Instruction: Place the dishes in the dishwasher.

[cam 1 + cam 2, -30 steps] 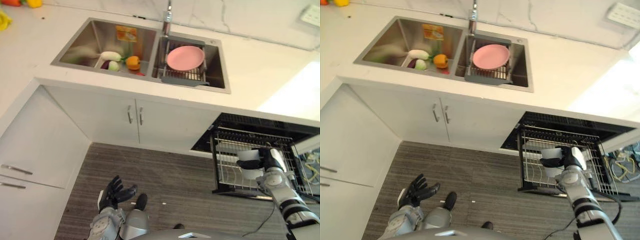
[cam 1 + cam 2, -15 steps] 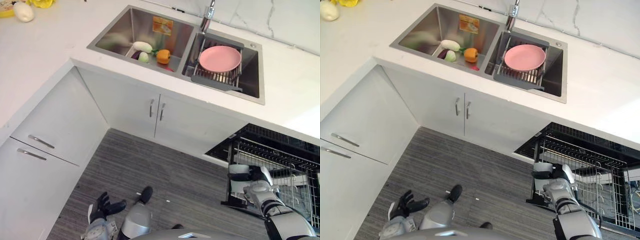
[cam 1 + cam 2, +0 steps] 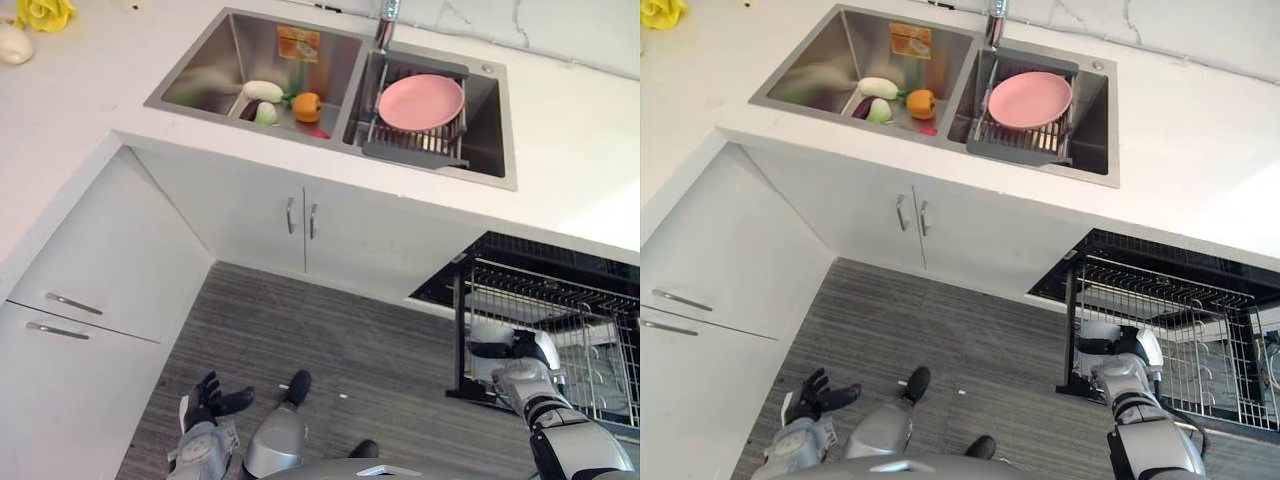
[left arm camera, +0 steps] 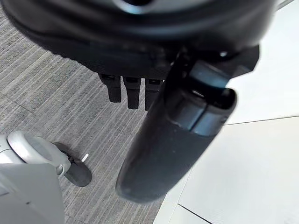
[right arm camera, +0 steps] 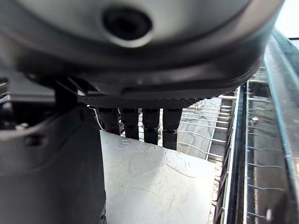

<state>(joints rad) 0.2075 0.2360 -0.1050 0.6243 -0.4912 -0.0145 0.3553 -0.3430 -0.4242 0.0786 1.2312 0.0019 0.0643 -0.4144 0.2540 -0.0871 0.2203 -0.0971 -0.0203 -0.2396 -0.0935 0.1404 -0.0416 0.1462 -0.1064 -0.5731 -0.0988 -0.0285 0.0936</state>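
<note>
My right hand (image 3: 522,352) is down at the front left corner of the pulled-out wire dishwasher rack (image 3: 575,305). It is shut on a white dish (image 5: 154,186), held between the thumb and the fingers (image 5: 145,125), just above the rack's wires. A pink plate (image 3: 421,101) lies in the drying rack in the sink's right basin (image 3: 492,140). My left hand (image 3: 208,393) hangs open low over the grey floor, its fingers (image 4: 132,91) straight and nothing in it.
The sink's left basin (image 3: 205,75) holds several vegetables, an orange pepper (image 3: 307,105) among them. White cabinet doors (image 3: 300,215) run below the counter, and drawers (image 3: 70,310) stand at the left. A yellow thing (image 3: 45,12) lies on the counter's far left.
The camera has shifted, so the whole scene has slid. My right hand still holds the white dish at the rack's front left. The left hand stays open near the floor.
</note>
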